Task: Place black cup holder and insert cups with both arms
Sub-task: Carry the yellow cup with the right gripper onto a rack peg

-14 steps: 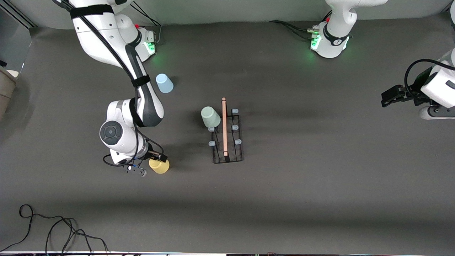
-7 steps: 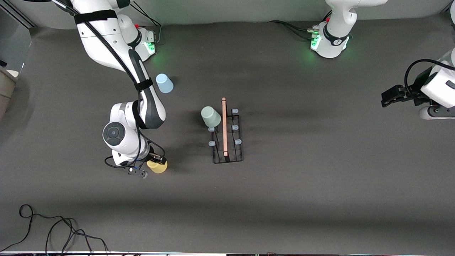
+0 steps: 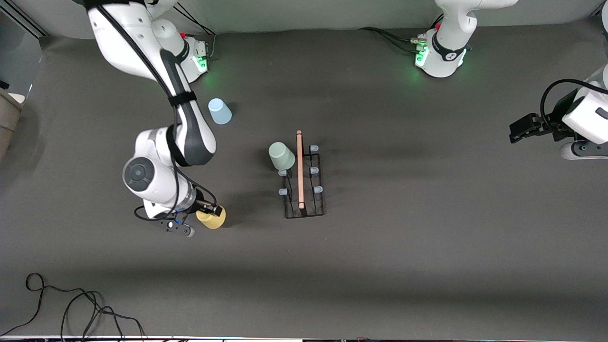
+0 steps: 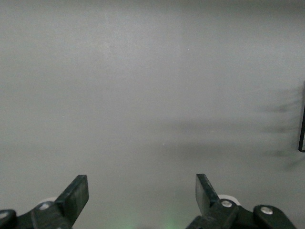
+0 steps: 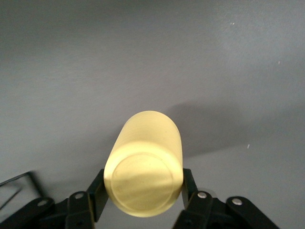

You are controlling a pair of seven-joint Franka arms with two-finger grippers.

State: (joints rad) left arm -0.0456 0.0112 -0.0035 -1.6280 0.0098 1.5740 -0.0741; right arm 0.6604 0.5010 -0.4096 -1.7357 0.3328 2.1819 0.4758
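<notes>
The black cup holder [image 3: 304,192] stands mid-table with its wooden rod handle [image 3: 299,168] on top. The pale green-grey cup [image 3: 281,156] sits upside down on a peg at the rack's end nearest the robots' bases. The light blue cup [image 3: 219,111] stands upside down on the table near the right arm's base. My right gripper [image 3: 209,213] is shut on the yellow cup [image 3: 212,218]. In the right wrist view the fingers [image 5: 97,188] press both sides of the yellow cup [image 5: 145,162], whose base faces the camera. My left gripper [image 3: 520,129] waits open and empty at the left arm's end of the table; the left wrist view shows the left gripper [image 4: 142,191] over bare table.
A black cable [image 3: 71,304] lies coiled on the table near the front camera at the right arm's end. The grey table [image 3: 427,213] is bare between the rack and the left gripper.
The right arm's wrist and elbow have swung toward the right arm's end of the table. The right gripper has closed on the yellow cup. The left arm has not moved.
</notes>
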